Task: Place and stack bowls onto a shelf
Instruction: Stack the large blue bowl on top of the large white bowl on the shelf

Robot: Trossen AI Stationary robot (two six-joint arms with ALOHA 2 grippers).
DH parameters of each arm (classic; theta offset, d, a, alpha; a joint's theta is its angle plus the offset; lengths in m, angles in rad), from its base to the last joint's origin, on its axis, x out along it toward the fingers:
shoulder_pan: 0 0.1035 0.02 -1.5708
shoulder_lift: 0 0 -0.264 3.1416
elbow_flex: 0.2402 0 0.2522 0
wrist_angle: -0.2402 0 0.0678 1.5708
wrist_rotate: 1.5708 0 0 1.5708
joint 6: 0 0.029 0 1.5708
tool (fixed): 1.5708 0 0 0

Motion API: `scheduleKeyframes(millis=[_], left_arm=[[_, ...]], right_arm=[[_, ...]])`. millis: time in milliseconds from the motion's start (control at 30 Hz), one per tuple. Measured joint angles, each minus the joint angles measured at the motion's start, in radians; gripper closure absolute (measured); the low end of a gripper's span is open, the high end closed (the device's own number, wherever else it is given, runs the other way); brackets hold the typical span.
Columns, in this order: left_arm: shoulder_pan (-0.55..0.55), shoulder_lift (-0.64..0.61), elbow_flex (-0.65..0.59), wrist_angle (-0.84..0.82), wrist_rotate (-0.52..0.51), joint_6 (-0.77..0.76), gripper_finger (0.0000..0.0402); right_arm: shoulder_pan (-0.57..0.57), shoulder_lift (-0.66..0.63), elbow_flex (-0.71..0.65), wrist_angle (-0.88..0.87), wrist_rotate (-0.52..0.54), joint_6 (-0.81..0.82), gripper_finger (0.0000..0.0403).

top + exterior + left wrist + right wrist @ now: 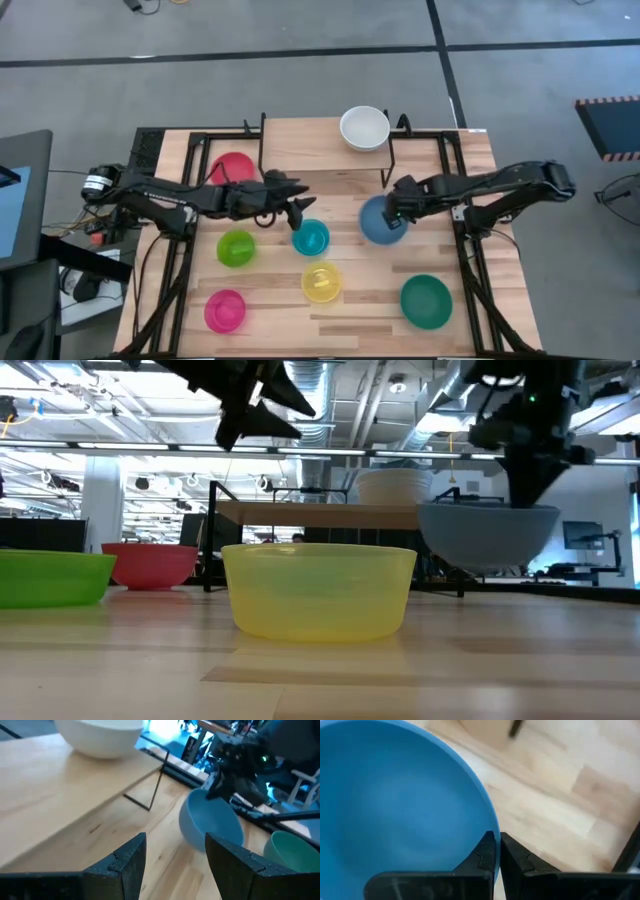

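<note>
My right gripper [396, 212] is shut on the blue bowl [381, 224], just off the near right corner of the shelf [320, 150]. In the low view the blue bowl [488, 535] hangs above the tabletop. A white bowl [364, 128] stands on the shelf's far right end. My left gripper [300, 206] is open and empty, raised above the cyan bowl [311, 238], near the shelf's front edge. In its wrist view the fingers [175, 855] point toward the blue bowl [210, 822]. My right gripper pinches the blue bowl's rim [494, 831] on the side toward the table's right, one finger [482, 857] inside the bowl and one [517, 862] outside. The fingers come slanting down from the right. The bowl hangs about level, mouth up, clear of the table.
On the table stand a red bowl [232, 168] left of the shelf, a lime green bowl [237, 248], a yellow bowl [321, 283], a pink bowl [225, 310] and a teal bowl [426, 300]. Black frame rails [470, 260] run along both table sides.
</note>
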State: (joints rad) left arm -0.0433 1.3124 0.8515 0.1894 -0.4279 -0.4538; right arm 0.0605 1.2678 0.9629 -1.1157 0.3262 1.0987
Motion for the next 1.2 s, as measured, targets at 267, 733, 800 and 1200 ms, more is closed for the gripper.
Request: scheduleKeyframes(millis=[267,733,800,1200], left_arm=[[0.023,0.164,0.284,-0.220,0.051,0.155,0.0214],[0.027,0.423,0.735,-0.678,0.061,0.250,0.0231],[0.027,0.424,0.738,-0.675,0.063,0.249,0.0247],[0.036,0.423,0.738,-0.702,0.028,0.201,0.0397]], right_arm=[[0.073,0.087,0.166,-0.003,0.153,-0.040,0.0371],[0.129,0.180,0.416,-0.062,0.307,-0.144,0.0371],[0.130,0.179,0.434,-0.065,0.310,-0.159,0.0371],[0.131,0.177,0.553,-0.053,0.300,-0.244,0.0321]])
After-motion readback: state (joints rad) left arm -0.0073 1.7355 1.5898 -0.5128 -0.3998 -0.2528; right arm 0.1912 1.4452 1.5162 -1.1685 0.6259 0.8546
